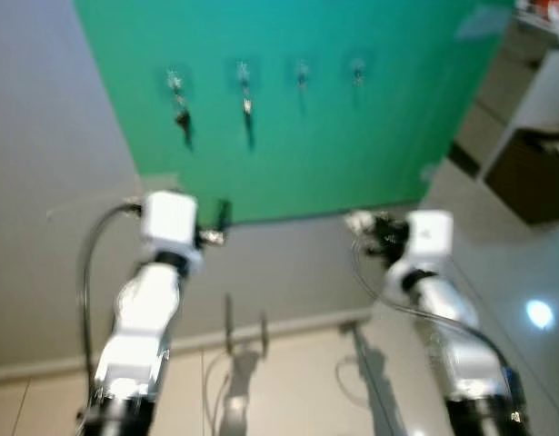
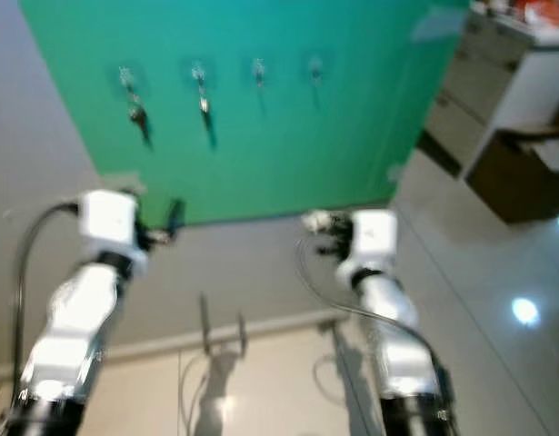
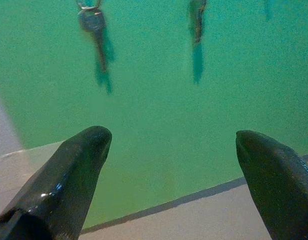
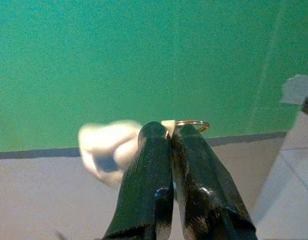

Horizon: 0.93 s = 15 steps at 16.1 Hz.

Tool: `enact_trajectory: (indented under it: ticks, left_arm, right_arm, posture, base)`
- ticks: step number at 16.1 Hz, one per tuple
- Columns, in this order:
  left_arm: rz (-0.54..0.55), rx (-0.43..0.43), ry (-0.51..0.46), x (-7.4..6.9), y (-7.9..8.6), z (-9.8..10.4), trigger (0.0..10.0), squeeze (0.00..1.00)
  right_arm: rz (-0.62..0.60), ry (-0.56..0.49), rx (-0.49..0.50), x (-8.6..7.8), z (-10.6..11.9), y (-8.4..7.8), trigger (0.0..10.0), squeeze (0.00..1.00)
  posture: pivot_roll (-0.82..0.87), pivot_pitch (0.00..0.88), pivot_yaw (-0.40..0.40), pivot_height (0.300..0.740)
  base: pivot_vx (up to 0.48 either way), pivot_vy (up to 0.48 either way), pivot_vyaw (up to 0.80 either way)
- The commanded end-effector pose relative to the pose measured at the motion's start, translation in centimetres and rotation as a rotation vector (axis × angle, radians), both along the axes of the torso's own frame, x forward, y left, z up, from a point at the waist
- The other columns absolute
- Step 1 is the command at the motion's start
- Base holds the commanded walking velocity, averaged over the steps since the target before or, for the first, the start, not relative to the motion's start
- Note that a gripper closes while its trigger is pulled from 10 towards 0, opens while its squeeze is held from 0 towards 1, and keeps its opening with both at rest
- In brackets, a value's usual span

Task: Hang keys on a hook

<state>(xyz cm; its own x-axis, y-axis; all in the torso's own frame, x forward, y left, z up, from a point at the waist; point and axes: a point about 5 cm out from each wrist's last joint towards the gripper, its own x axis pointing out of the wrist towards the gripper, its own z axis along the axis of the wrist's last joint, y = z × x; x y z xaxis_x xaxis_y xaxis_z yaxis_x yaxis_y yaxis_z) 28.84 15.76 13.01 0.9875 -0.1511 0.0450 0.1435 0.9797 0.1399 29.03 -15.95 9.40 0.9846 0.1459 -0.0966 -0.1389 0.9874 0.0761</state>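
The right hand point(image 4: 170, 134) pinches a blurred pale key fob point(image 4: 106, 147) by its brass ring; the left hand point(image 3: 169, 145) gapes.

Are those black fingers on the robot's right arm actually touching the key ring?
Touching. In the right wrist view the right gripper has its fingers shut on the key ring, whose loop sticks out past the tips.

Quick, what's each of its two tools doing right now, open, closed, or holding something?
Left tool: open, holding nothing, facing the green wall.
Right tool: closed on a key ring with a pale tag.
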Motion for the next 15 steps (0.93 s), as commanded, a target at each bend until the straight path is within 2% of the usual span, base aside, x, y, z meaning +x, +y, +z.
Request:
enact_trajectory:
  ticks: [1, 2, 5, 7, 11, 15]
  left_arm:
    - [0.041, 0.01, -0.011, 0.1, 1.2, 0.3, 10.0, 0.0]
    - [0.045, 0.001, -0.011, 0.1, 1.1, 0.2, 10.0, 0.0]
    - [0.055, -0.016, 0.009, 0.0, 1.2, -0.1, 10.0, 0.0]
    - [0.024, 0.013, 0.035, -0.3, 1.0, -0.5, 10.0, 0.0]
    - [0.057, 0.037, 0.007, -0.2, 1.3, -0.2, 10.0, 0.0]
    - [0.056, 0.05, 0.0, 0.1, 1.3, 0.0, 10.0, 0.0]
  right_arm:
    - [0.044, -0.037, 0.004, 0.4, 0.7, 1.3, 10.0, 0.0]
    - [0.048, -0.038, 0.003, 0.5, 0.7, 1.3, 10.0, 0.0]
    - [0.075, -0.045, -0.003, 0.8, 0.8, 1.3, 10.0, 0.0]
    - [0.092, -0.046, -0.015, 1.0, 0.8, 1.5, 10.0, 0.0]
    - [0.103, -0.056, -0.016, 1.4, 0.9, 1.8, 10.0, 0.0]
    - [0.103, -0.065, -0.014, 1.6, 0.9, 1.7, 10.0, 0.0]
  posture:
    - [0.0, 0.0, -0.021, 0.74]
    - [0.0, 0.0, -0.021, 0.74]
    - [0.0, 0.0, -0.03, 0.74]
    - [0.01, 0.0, -0.037, 0.74]
    - [0.01, 0.0, -0.038, 0.74]
    - [0.01, 0.0, -0.029, 0.74]
  base:
    - [0.42, 0.0, 0.0]
    - [0.42, 0.0, 0.0]
    - [0.404, 0.0, 0.8]
    - [0.0, 0.0, 0.8]
    - [0.0, 0.0, 0.8]
    - [0.0, -0.369, 0.8]
